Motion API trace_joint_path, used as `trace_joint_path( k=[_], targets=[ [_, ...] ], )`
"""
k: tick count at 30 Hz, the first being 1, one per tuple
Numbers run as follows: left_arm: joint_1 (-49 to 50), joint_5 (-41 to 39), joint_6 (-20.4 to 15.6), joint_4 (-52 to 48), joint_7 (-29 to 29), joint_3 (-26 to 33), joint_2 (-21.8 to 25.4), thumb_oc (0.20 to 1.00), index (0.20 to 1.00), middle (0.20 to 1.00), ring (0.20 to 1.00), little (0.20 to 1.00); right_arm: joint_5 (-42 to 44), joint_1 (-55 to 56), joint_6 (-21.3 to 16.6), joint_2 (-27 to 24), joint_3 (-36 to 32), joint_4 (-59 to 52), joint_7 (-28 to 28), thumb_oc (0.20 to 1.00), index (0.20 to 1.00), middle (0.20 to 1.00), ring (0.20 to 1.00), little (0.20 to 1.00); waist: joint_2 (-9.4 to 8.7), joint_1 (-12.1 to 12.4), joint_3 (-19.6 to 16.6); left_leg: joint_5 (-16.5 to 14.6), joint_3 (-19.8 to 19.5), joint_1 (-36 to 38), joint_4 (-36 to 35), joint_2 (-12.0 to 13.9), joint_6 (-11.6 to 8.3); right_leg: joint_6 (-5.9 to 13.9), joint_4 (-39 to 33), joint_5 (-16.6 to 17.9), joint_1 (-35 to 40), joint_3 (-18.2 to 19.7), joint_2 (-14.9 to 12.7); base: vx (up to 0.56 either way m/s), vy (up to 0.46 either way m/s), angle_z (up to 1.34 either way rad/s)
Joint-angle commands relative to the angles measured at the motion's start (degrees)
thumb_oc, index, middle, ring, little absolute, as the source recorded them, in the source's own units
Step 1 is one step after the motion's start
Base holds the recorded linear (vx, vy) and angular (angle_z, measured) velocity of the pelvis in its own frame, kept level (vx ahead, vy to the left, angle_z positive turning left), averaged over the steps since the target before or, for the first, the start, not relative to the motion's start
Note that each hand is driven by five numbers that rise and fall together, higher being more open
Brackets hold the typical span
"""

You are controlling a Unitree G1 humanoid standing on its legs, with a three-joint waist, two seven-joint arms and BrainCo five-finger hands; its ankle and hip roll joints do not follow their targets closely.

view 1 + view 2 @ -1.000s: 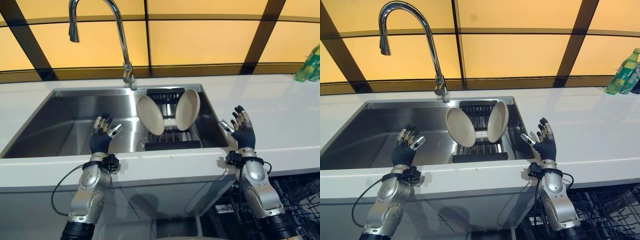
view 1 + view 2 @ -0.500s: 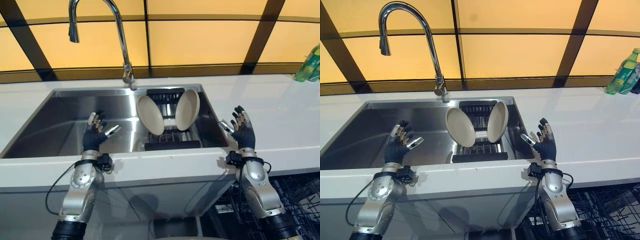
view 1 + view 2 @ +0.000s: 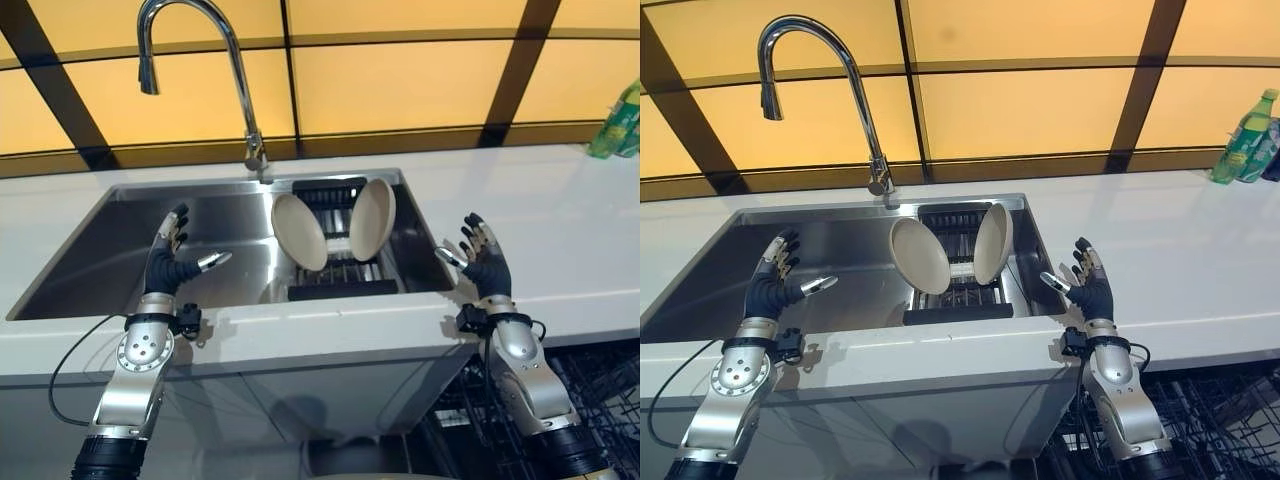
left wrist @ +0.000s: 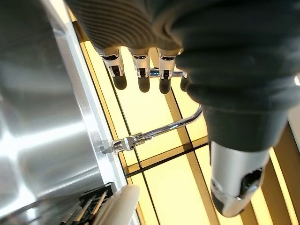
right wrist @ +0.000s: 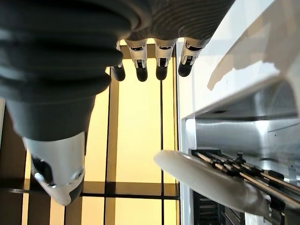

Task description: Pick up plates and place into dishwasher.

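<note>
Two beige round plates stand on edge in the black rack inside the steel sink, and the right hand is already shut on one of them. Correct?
Not quite. The right hand is open beside the steel sink, apart from both beige round plates in the black rack, as the right eye view shows.

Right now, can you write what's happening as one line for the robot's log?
left robot hand: open, over sink | right robot hand: open, at sink's right edge | two plates: standing in rack, untouched

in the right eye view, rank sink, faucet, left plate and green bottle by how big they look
1. sink
2. faucet
3. left plate
4. green bottle, though it stands farther from the camera, so its true size is unsure
</note>
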Motion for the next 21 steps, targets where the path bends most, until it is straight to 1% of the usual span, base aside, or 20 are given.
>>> trace_joint_path(
  k=[1,2,3,5,6,8,11,14,19,20,21],
  targets=[
    [-3.5,5.8,-3.6,2.0,1.8,2.4,5.0,1.0,1.0,1.0,1.0,1.0,0.6,-3.5,-1.8,-1.6,-1.5,-2.4,0.9,1.0,1.0,1.0,1.0,1.0,-1.74,-0.7,-1.0,-0.7,-2.2,-3.8,3.4,1.8,-2.1,1.07,1.6,-0.1,-1.5,0.3,-1.6,0.09,0.229,-0.23],
    [-4.1,8.6,-4.2,2.9,2.9,2.1,6.1,1.0,1.0,1.0,1.0,1.0,0.6,-3.3,-1.3,-2.1,-1.5,-2.8,1.3,1.0,1.0,1.0,1.0,1.0,-1.39,-1.5,-1.2,0.0,-1.4,-3.4,2.2,1.7,-2.07,1.27,1.7,0.1,-1.8,0.4,-1.9,0.1,0.212,0.0],
    [-4.9,9.9,-4.5,3.8,3.6,1.8,7.1,1.0,1.0,1.0,1.0,1.0,0.8,-3.2,-1.2,-2.5,-1.5,-2.7,1.5,1.0,1.0,1.0,1.0,1.0,-1.16,-2.0,-1.4,0.0,-0.7,-2.9,1.5,1.7,-2.05,1.39,1.8,0.0,-1.8,0.5,-2.1,0.11,0.209,-0.04],
    [-7.2,11.5,-4.8,6.1,5.0,0.4,9.2,1.0,1.0,1.0,1.0,1.0,1.5,-3.5,-1.2,-3.4,-1.3,-2.1,1.3,1.0,1.0,1.0,1.0,1.0,-0.63,-3.0,-1.6,-0.4,-0.1,-2.0,0.6,1.2,-2.01,1.81,2.1,-0.2,-2.0,0.7,-2.7,0.12,0.161,-0.15],
    [-7.5,11.8,-4.8,6.3,5.1,0.3,9.3,1.0,1.0,1.0,1.0,1.0,1.6,-3.5,-1.2,-3.4,-1.4,-2.0,1.3,1.0,1.0,1.0,1.0,1.0,-0.58,-3.1,-1.6,-0.4,-0.1,-1.9,0.5,1.2,-1.98,1.85,2.2,-0.2,-2.0,0.7,-2.8,0.12,0.193,-0.07],
    [-10.1,14.3,-5.0,7.9,6.7,-1.5,11.0,1.0,1.0,1.0,1.0,1.0,1.9,-4.2,-1.1,-4.5,-1.0,-0.7,1.6,1.0,1.0,1.0,1.0,1.0,0.53,-4.2,-1.4,-0.8,0.4,-1.3,0.0,0.3,-1.61,2.36,2.9,-0.1,-2.8,1.1,-3.7,0.11,0.22,-0.02],
    [-11.3,16.4,-4.5,8.2,8.4,-2.9,11.9,1.0,1.0,1.0,1.0,1.0,1.4,-4.2,-0.7,-5.7,-1.0,-0.3,2.5,1.0,1.0,1.0,1.0,1.0,1.75,-5.3,-0.9,-1.4,1.0,-0.9,-0.2,-0.9,-0.84,2.95,3.3,0.2,-3.6,2.0,-4.6,0.1,0.196,-0.05],
    [-11.3,18.4,-5.3,8.9,10.1,-3.5,11.8,1.0,1.0,1.0,1.0,1.0,1.1,-4.0,-0.5,-6.6,-1.4,-0.2,2.8,1.0,1.0,1.0,1.0,1.0,2.51,-6.2,0.1,-1.9,1.5,-0.9,0.2,-1.7,-0.31,3.41,4.0,0.4,-4.5,3.2,-5.3,0.09,0.141,-0.08],
    [-12.0,22.0,-5.3,9.7,13.4,-4.4,12.4,1.0,1.0,1.0,1.0,1.0,1.8,-5.2,0.0,-9.3,-2.7,0.4,3.6,1.0,1.0,1.0,1.0,1.0,3.54,-7.4,2.4,-2.5,1.7,-2.1,1.7,-2.6,0.29,4.12,5.8,0.6,-6.8,5.1,-6.2,0.06,0.126,-0.11],
    [-12.4,23.4,-5.4,10.1,14.6,-4.8,12.5,1.0,1.0,1.0,1.0,1.0,1.9,-5.6,0.1,-9.8,-2.7,0.5,3.7,1.0,1.0,1.0,1.0,1.0,3.76,-7.6,3.0,-3.0,1.6,-2.2,2.0,-2.8,0.39,4.31,6.2,0.2,-7.0,5.4,-6.4,0.05,0.12,-0.06],
    [-12.9,26.5,-5.5,10.5,15.9,-5.3,12.7,1.0,1.0,1.0,1.0,1.0,2.2,-6.2,0.3,-10.4,-2.6,0.6,3.7,1.0,1.0,1.0,1.0,1.0,3.92,-7.8,3.6,-3.0,1.6,-2.6,2.4,-3.0,0.48,4.44,6.6,0.2,-7.6,5.8,-6.6,0.02,0.1,-0.03]
  ],
)
